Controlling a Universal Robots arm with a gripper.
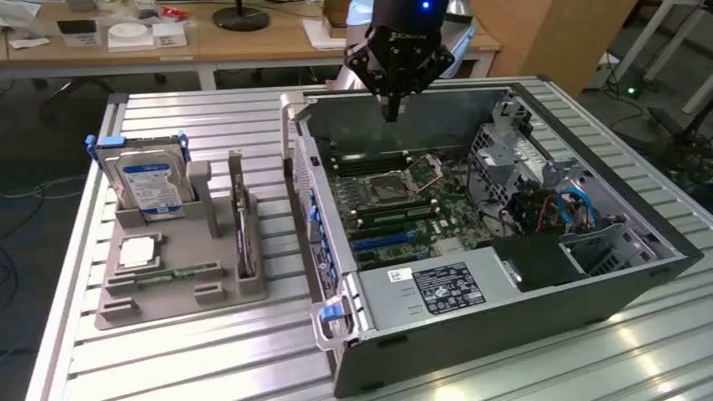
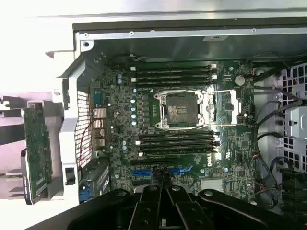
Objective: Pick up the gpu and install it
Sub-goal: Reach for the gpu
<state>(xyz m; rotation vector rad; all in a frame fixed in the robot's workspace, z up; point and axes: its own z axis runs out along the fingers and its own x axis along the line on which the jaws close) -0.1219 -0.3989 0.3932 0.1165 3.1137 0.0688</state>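
From my station I see the fingers (image 1: 390, 107) clenched together with nothing between them. They hang over the open computer case (image 1: 502, 317), above the motherboard (image 1: 390, 209). In the wrist view their dark tips sit just over the blue expansion slots (image 2: 177, 170), with the processor socket (image 2: 181, 109) farther in.

The gpu (image 1: 240, 219) is not in the case. It stands on edge in a slot of the gray holder (image 1: 167, 292), which rests on the slatted metal table (image 1: 200, 125) towards the exterior view's left of the case. The card is upright and runs roughly parallel to the case's near side wall, just beside it but apart from it. It lies well apart from the fingers, with that wall between them and nothing touching it but the holder.

On the same holder, farther to the exterior view's left, a hard drive (image 1: 150, 188) with a blue label stands upright. A small green memory stick (image 1: 179, 272) stands on its long edge nearer the camera.
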